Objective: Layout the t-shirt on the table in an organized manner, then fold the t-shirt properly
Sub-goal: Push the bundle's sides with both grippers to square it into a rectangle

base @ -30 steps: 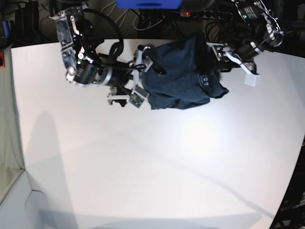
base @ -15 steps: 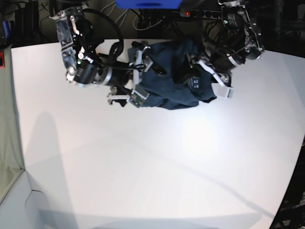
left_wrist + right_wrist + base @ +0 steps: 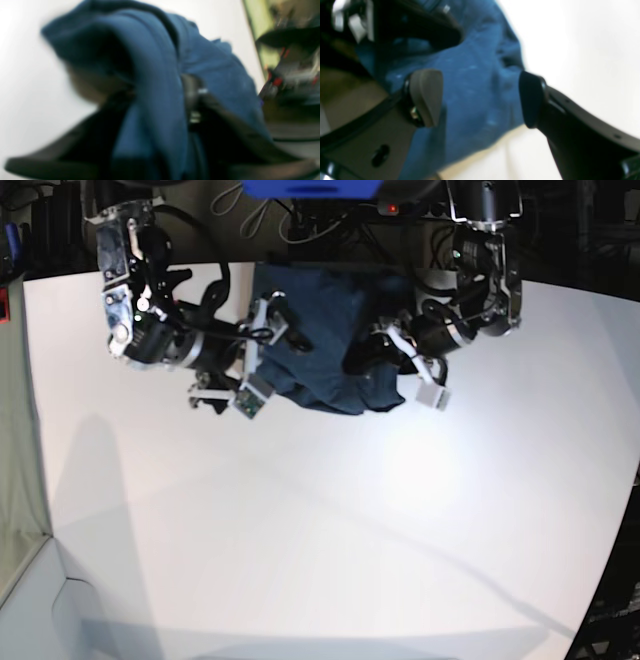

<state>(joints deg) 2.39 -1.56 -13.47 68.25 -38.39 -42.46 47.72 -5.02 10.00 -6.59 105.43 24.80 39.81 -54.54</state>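
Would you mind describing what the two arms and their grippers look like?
Both arms are black and silver metal with looping black cables. The right gripper has two rounded paddle-shaped fingertips, one showing a grey-beige pad, the other black. The left gripper is black, with a small white block hanging near its wrist. Small green-lit electronics sit by the right wrist.

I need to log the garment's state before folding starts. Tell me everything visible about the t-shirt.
The t-shirt is dark navy-blue soft cloth, bunched and creased, not spread flat. It lies at the far edge of the white table, between the two arms. The left gripper is buried in its folds, with cloth draped over it; whether its jaws are shut cannot be told. The right gripper has its jaws open over the shirt's edge. No label mark shows.
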